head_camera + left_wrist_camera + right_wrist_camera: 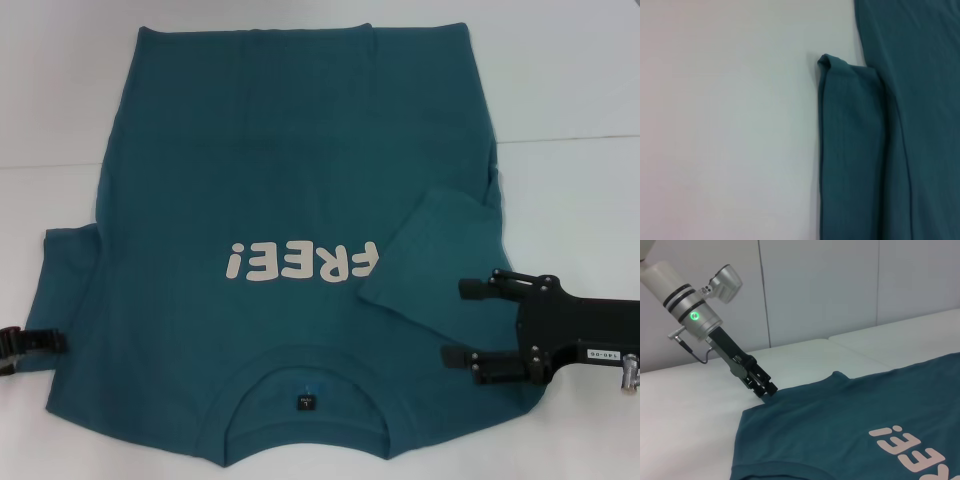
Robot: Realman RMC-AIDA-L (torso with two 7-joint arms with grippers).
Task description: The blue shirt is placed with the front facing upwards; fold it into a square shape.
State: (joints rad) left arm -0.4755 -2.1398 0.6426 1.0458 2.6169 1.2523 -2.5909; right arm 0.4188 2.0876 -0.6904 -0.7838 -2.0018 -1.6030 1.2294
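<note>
blue shirt (270,180) lies face up on the white desk (580,120), its right sleeve (430,255) already folded inward to square that side. right claw (457,322) hovers over it, prongs apart. left claw (771,388) sits at the left sleeve edge (850,150); its grip i cannot tell.

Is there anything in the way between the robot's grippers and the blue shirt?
Nothing visible is in the way. The left gripper is right at the blue shirt's left sleeve edge. The right gripper is open over the folded-in right sleeve. Only the white table surrounds the shirt.
</note>
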